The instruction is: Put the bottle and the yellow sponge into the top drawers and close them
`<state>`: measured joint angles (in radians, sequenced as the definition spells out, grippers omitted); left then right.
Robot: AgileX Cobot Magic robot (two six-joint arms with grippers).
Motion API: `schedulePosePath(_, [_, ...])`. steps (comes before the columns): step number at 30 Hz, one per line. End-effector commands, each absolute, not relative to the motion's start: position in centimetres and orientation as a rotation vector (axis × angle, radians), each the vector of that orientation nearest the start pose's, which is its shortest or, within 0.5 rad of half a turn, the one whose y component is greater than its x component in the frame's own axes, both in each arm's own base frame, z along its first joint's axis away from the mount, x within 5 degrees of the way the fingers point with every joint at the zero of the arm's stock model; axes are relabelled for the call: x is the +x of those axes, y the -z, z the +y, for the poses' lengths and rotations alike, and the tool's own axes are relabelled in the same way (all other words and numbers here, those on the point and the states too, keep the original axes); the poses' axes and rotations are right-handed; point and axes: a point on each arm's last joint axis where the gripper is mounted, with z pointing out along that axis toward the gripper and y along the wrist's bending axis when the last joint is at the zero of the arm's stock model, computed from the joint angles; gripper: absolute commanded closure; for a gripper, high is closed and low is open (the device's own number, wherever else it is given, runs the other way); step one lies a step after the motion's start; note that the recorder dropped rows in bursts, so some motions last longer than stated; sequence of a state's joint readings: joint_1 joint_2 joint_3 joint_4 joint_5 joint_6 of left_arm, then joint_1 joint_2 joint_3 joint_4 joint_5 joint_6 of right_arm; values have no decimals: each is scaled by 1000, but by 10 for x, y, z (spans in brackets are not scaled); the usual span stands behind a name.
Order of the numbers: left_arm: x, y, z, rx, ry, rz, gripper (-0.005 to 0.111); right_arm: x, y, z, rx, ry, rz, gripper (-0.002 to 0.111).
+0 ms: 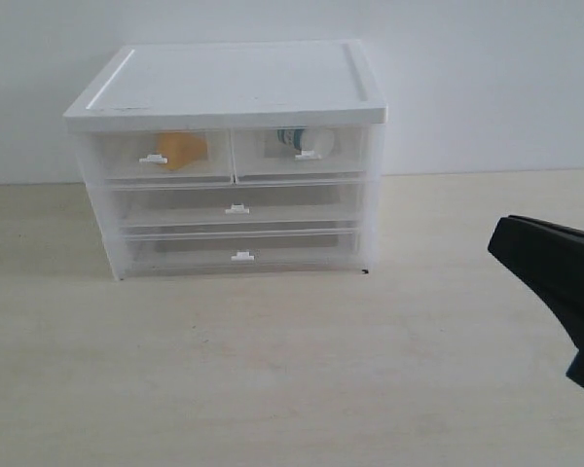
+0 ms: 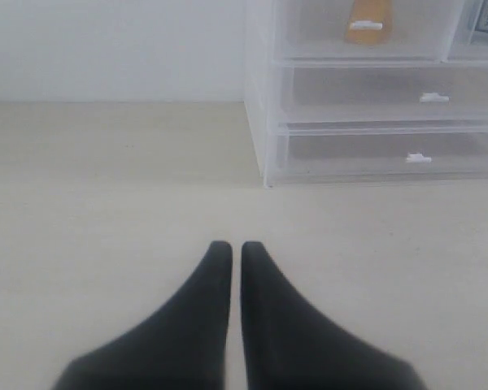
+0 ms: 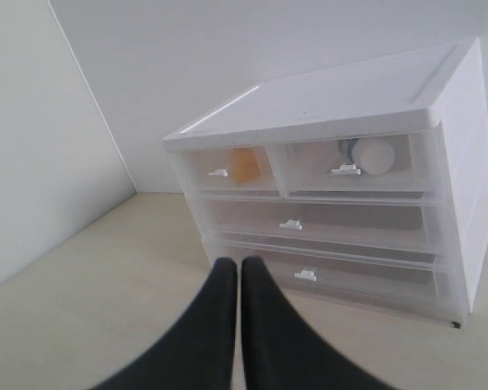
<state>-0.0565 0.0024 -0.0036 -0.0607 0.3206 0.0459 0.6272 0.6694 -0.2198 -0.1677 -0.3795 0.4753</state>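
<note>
Now 1 bottle (image 1: 309,139) + 1 yellow sponge (image 1: 185,149) w/in 2 top drawers (image 1: 119,161)

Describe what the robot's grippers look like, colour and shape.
Both are matte black. The left gripper and the right gripper each have two smooth fingers, broad at the base, curving in to narrow rounded tips. No cables or markings show.

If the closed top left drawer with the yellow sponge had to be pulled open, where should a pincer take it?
Grip the small white tab handle on the front of the translucent white plastic top left drawer, approaching from the front. The tab is a thin flat lip jutting out, so close above and below it; the face otherwise looks smooth.
</note>
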Motion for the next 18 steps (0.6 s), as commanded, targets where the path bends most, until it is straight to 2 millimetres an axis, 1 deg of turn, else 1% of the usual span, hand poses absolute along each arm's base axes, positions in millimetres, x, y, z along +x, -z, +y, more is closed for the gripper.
schedulePosePath(1, [54, -184, -5, 51, 63, 1805, 103, 106, -262, 84, -315, -772, 1575, 108])
schedulePosePath(7, [54, -184, -5, 51, 63, 1805, 103, 106, -262, 84, -443, -640, 1532, 108])
schedulePosePath(10, [54, -184, -5, 51, 63, 1805, 103, 106, -257, 83, -516, -556, 1549, 108])
schedulePosePath(12, [54, -184, -5, 51, 63, 1805, 103, 106, -253, 81, -531, -522, 1591, 108])
schedulePosePath(15, [54, -184, -5, 51, 63, 1805, 103, 104, -250, 67, -447, -477, 1680, 108])
schedulePosePath(18, [54, -184, -5, 51, 63, 1805, 103, 95, -253, 50, -327, -429, 1697, 108])
